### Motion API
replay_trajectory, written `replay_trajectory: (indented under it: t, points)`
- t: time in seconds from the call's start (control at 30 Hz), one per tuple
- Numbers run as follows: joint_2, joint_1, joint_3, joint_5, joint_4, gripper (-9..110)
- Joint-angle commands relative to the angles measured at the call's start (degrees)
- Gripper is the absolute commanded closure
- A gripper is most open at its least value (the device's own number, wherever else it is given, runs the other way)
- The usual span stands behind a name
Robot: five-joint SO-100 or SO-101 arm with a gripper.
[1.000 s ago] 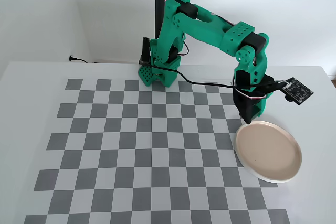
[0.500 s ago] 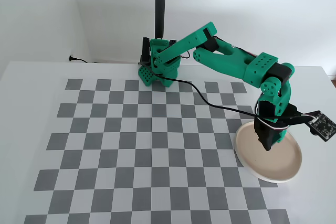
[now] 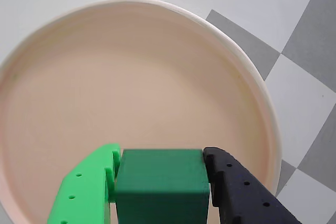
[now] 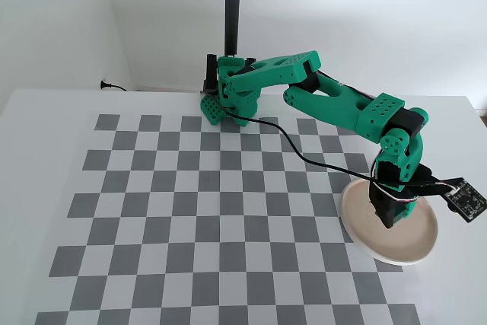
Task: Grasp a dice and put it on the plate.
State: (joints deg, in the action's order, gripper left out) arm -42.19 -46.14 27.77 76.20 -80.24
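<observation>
In the wrist view the dark green dice [image 3: 160, 184] fills the bottom middle, pinched between a bright green finger [image 3: 86, 190] on its left and a black finger [image 3: 239, 192] on its right. My gripper [image 3: 160, 163] is shut on it, just above the beige-pink inside of the plate [image 3: 131, 82]. In the fixed view the gripper [image 4: 388, 221] points down over the middle of the white-rimmed plate [image 4: 420, 245] at the right of the board. The dice itself is hidden by the fingers in that view.
A grey and white checkerboard [image 4: 213, 211] covers the table. The arm's green base [image 4: 228, 100] and a black pole [image 4: 231, 5] stand at the back. A black cable [image 4: 304, 159] runs across the board to the wrist. A small circuit board [image 4: 466, 199] sticks out right of the gripper.
The arm has stretched forward and right, carrying the gripper from the plate's back-left rim to over its middle, and has come a little lower.
</observation>
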Motion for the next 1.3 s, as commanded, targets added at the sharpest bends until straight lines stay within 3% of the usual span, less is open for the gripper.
replay_trajectory:
  t: [0.0, 0.53, 0.73, 1.0, 1.27]
  points:
    - [-3.3, -0.3, -6.2, -0.6, -0.4, 89]
    - [-13.6, -1.1, -6.2, 0.7, -9.1, 90]
    - [-22.7, -2.0, -6.2, 1.8, -17.2, 106]
    - [-33.3, -1.8, -5.2, 0.0, -25.0, 106]
    - [-52.6, -2.3, 9.2, 0.7, -25.0, 106]
